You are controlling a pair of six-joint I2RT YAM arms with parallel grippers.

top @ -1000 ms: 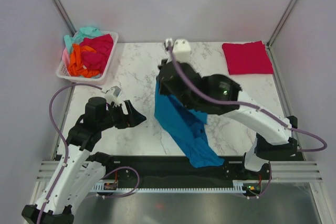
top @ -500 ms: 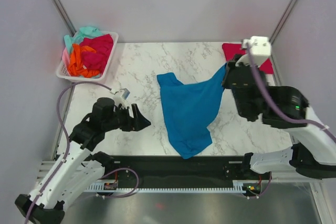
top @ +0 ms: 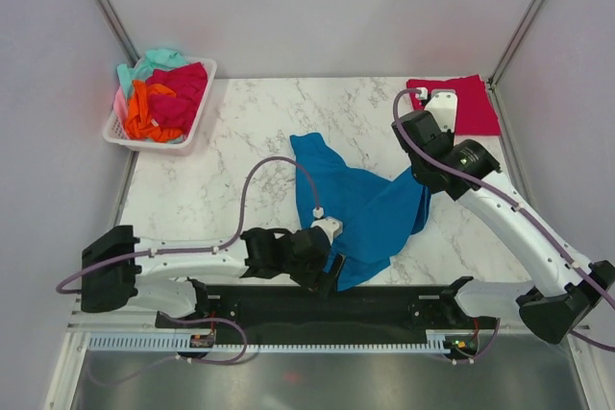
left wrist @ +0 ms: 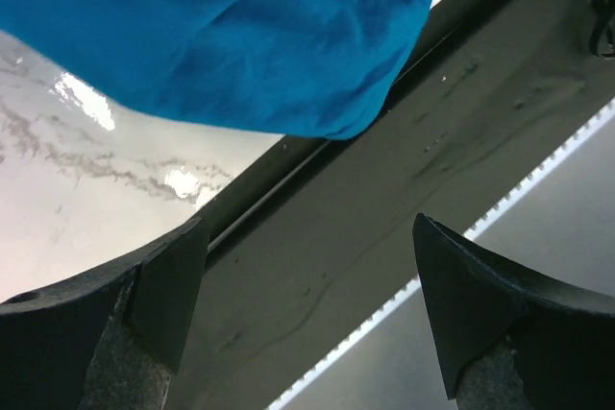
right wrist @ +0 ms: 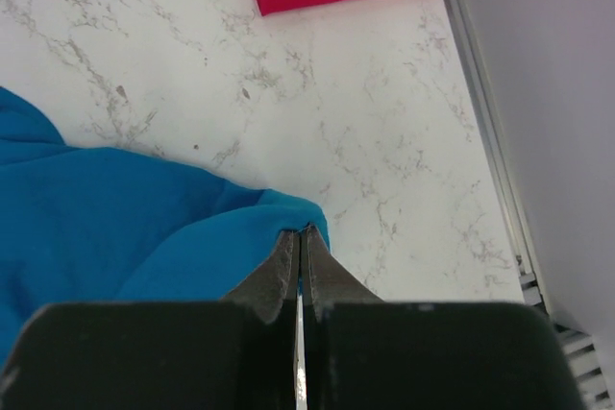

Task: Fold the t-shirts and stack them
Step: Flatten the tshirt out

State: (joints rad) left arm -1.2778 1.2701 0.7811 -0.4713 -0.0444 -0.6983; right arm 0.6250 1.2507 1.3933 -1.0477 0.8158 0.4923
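Two robot arms are working a teal-blue t-shirt (top: 360, 204) on a marbled worktop (top: 216, 194). I am keeping my right pincer (right wrist: 300, 233) pressed together on the shirt's right-hand corner. I am lowering it toward the worktop's right side, after holding the cloth up near the far right corner a moment ago. Most of the shirt is now lying rumpled across the middle.

My left pincer (left wrist: 309, 228), jaws spread wide and holding nothing, is arriving from the left side at the near edge. It is stopping just short of the shirt's near hem, which is reaching the dark rail (left wrist: 384, 189) there.

I judge I am setting up a second grip so both arms can spread the shirt flat for folding.

A folded red t-shirt (top: 454, 105) is waiting at the far right corner. More t-shirts (top: 163, 93) are sitting in a white basket (top: 204, 101) at the far left corner.
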